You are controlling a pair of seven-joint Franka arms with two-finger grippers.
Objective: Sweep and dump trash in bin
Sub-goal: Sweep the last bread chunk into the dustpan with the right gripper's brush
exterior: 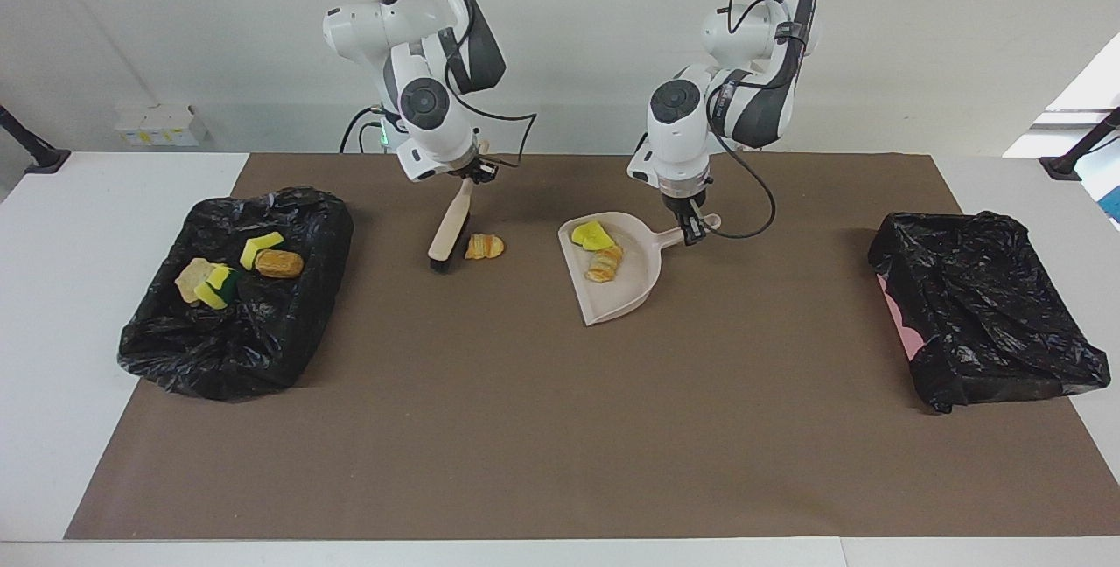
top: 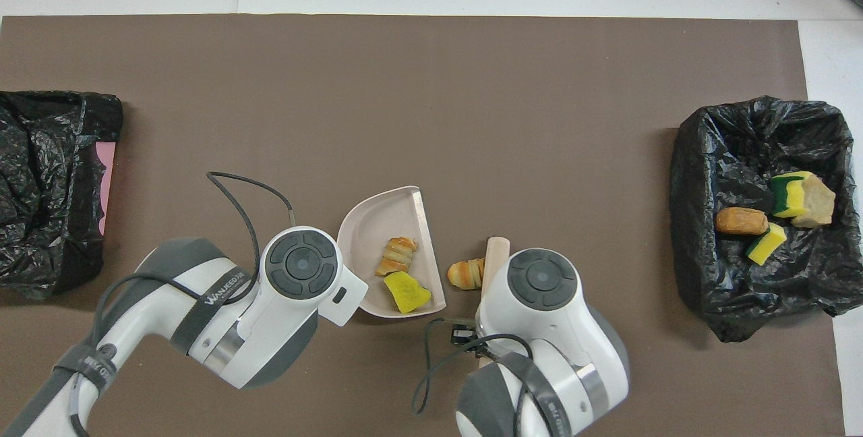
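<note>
tan trash lump beside right claw's brush

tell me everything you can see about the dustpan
The dustpan is pale beige, plastic-looking, with a scoop and a short handle. It lies flat on the brown mat mid-table, its straight open edge toward the right arm's end. The left gripper is shut on its handle. Inside lie a yellow sponge piece and a tan bread-like chunk.

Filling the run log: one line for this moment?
right gripper: sweeping brush | bread: beside brush | left gripper: holding dustpan
</note>
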